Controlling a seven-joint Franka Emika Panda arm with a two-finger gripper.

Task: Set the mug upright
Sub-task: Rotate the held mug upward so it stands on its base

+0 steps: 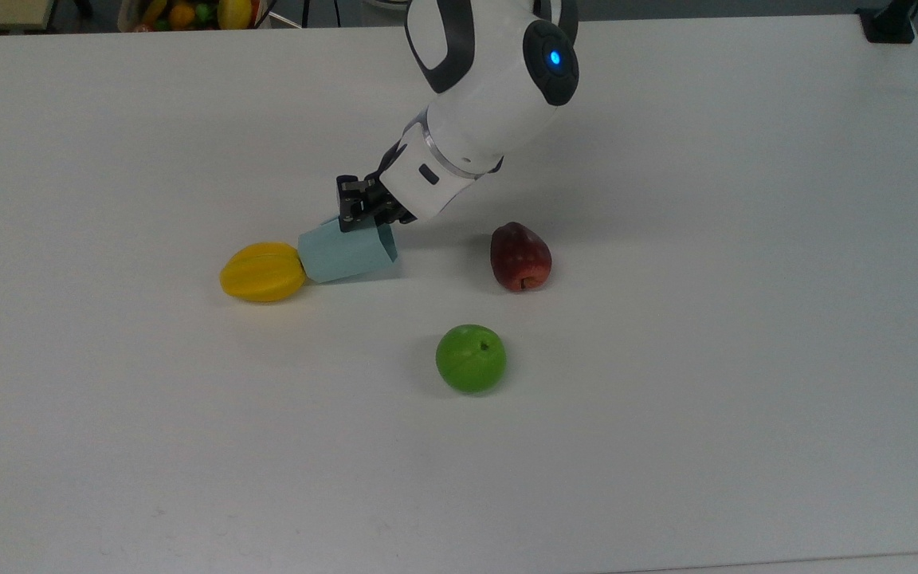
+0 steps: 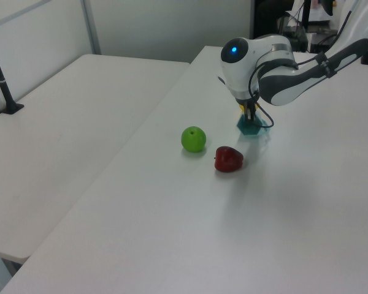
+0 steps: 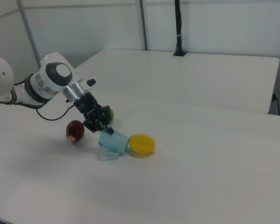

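End effector (image 1: pixel 363 214) clamped on the mug's (image 1: pixel 346 252) rim, gripping from above. Mug on its side mid-counter (image 1: pixel 666 446), rim end slightly raised, base touching the yellow fruit (image 1: pixel 261 272), mouth toward the red fruit (image 1: pixel 519 257). Rim end to be levered up further next.
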